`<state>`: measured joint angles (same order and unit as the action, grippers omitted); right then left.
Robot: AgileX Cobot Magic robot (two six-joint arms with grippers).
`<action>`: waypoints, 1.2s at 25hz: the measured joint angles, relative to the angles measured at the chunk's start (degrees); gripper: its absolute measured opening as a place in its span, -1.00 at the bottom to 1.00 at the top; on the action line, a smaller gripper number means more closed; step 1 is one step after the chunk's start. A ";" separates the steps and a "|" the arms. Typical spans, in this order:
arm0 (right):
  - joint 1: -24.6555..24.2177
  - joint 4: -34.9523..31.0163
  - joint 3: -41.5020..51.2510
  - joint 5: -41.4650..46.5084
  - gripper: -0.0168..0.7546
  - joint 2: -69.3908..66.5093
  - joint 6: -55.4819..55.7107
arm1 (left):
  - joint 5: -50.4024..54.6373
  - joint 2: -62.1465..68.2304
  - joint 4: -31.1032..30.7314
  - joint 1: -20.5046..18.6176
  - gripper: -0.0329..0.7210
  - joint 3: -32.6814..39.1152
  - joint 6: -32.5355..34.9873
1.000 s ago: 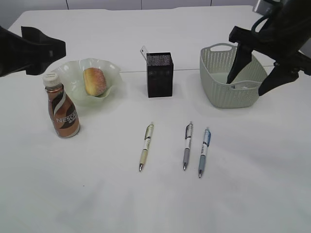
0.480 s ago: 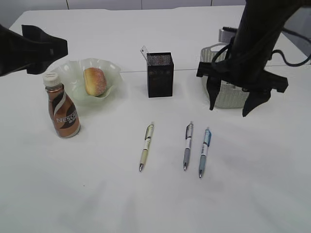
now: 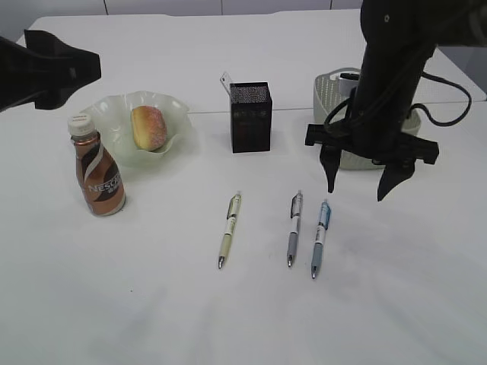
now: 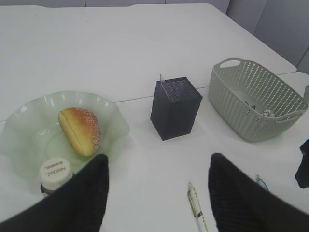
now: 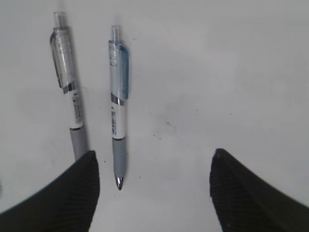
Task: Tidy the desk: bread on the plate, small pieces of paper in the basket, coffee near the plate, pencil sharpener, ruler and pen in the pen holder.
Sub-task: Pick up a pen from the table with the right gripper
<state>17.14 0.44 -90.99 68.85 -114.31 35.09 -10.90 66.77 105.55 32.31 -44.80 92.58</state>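
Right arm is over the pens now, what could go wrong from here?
1. The blue pen and grey pen lie close side by side; the open right pincer might catch both or nudge one away.
2. The pen holder has a narrow opening with something already sticking out, so a tilted pen could miss.

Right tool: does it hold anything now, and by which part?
Nothing is held. The right tool is open above the table, its fingers empty, with the blue pen lying free below it.
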 joint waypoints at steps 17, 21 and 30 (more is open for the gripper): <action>0.00 -3.61 0.00 -7.42 0.48 -7.23 0.15 | 0.00 0.00 0.00 0.00 0.35 0.00 0.00; 0.00 -3.64 0.00 -9.95 0.48 -7.51 0.22 | 0.00 0.00 0.00 0.00 0.35 0.00 0.00; 0.00 -5.78 0.00 -10.12 0.48 -10.12 0.22 | 0.00 0.00 0.00 0.00 0.35 0.00 0.00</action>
<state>17.14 -5.35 -90.99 58.72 -124.43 35.31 -10.90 66.77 105.55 32.31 -44.80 92.58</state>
